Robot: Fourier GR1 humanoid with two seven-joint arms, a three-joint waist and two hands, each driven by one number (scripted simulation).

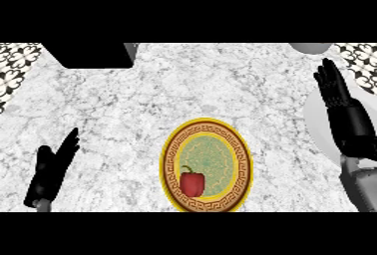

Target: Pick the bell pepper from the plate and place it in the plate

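Head view shows the red bell pepper (pixel 192 184) lying on the lower left part of the patterned, yellow-rimmed plate (pixel 208 124) on the marble tabletop (pixel 147 99), while the left hand (pixel 50 172) at lower left and the right hand (pixel 335 92) at the right edge both rest with fingers straight, holding nothing.

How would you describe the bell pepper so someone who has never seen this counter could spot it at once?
Start at the pale marbled counter and find the gold-rimmed plate with a brown patterned band and green centre. On that plate's lower left part sits the bell pepper. It is the only red thing in view, with a dark curved stem on top.
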